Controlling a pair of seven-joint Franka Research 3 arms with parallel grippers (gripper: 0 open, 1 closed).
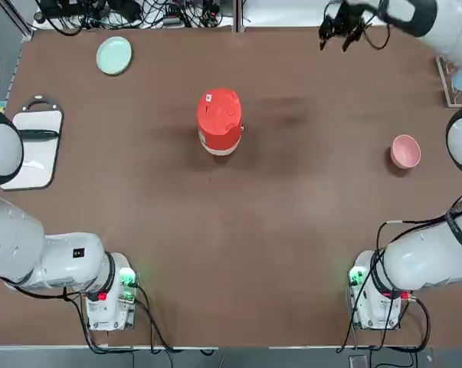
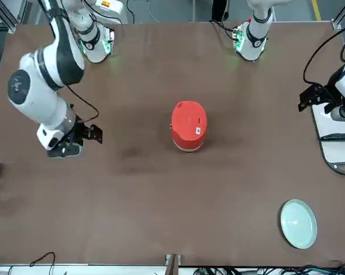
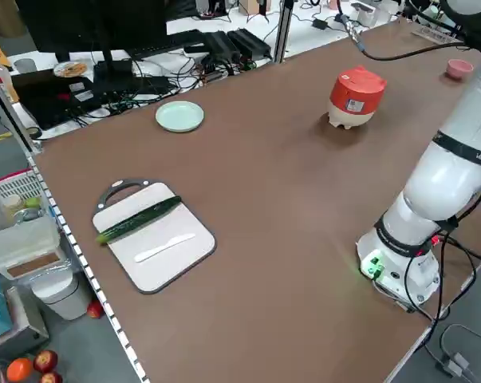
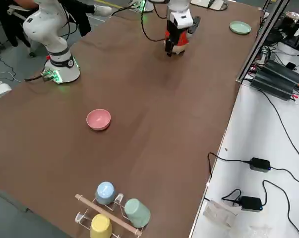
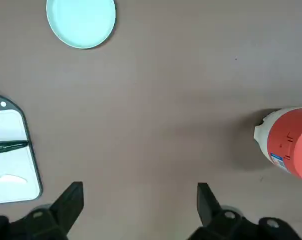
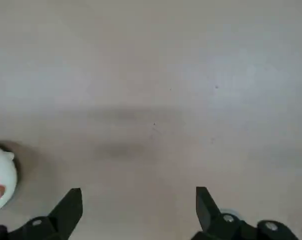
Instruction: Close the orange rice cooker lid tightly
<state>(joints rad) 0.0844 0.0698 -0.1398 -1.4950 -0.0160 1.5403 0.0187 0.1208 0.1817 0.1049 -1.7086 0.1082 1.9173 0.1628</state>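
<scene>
Brown tabletop (image 1: pixel 238 291) spreads beneath both arms. From overhead, at nine o'clock, the left gripper (image 5: pixel 140 210) hangs wide open and empty above the cutting board's side; the orange rice cooker (image 1: pixel 219 123) stands near twelve, its lid (image 1: pixel 218 109) down; toward one, the right gripper (image 6: pixel 139 210) gapes, holding nothing.

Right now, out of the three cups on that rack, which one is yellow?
It's the yellow cup, at the very bottom of the right side view; the other two, beyond the rack's wooden bar, are blue and green.
</scene>
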